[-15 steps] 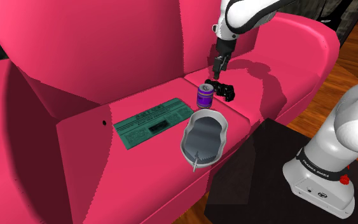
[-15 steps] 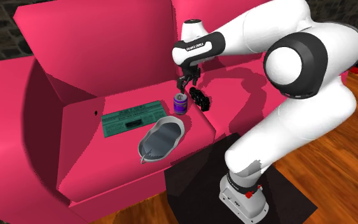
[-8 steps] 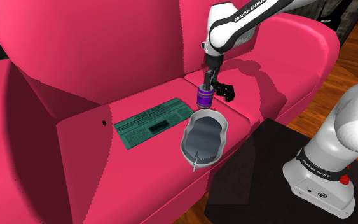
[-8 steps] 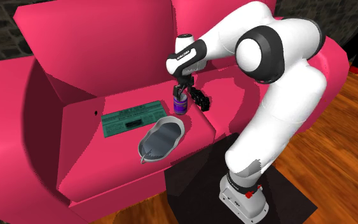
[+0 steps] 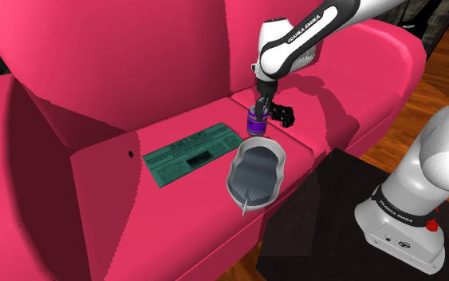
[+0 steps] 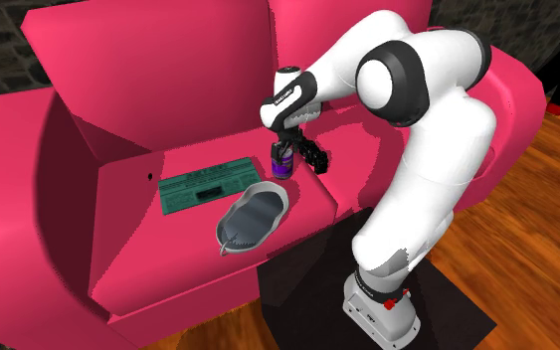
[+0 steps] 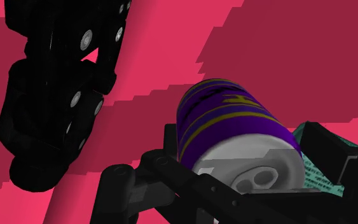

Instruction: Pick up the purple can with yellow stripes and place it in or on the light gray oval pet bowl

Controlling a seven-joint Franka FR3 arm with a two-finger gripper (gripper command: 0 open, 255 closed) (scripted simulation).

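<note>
The pincer (image 5: 258,112) stands wide around the purple can (image 7: 234,124), and a sliver of gap on one side makes me judge it not yet clamped. The can stands upright on the pink sofa seat (image 5: 103,180), just above centre in the shoulder view, near the grey oval bowl (image 5: 231,177). Squeeze squarely at mid-height, since that smooth, round, yellow-striped wall could slip. Lift clear of the bowl's raised rim.

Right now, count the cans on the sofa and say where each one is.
1. The purple can stands upright on the pink sofa seat, just beyond the grey pet bowl in the shoulder view and beside a black object. The arm may hide more.
</note>
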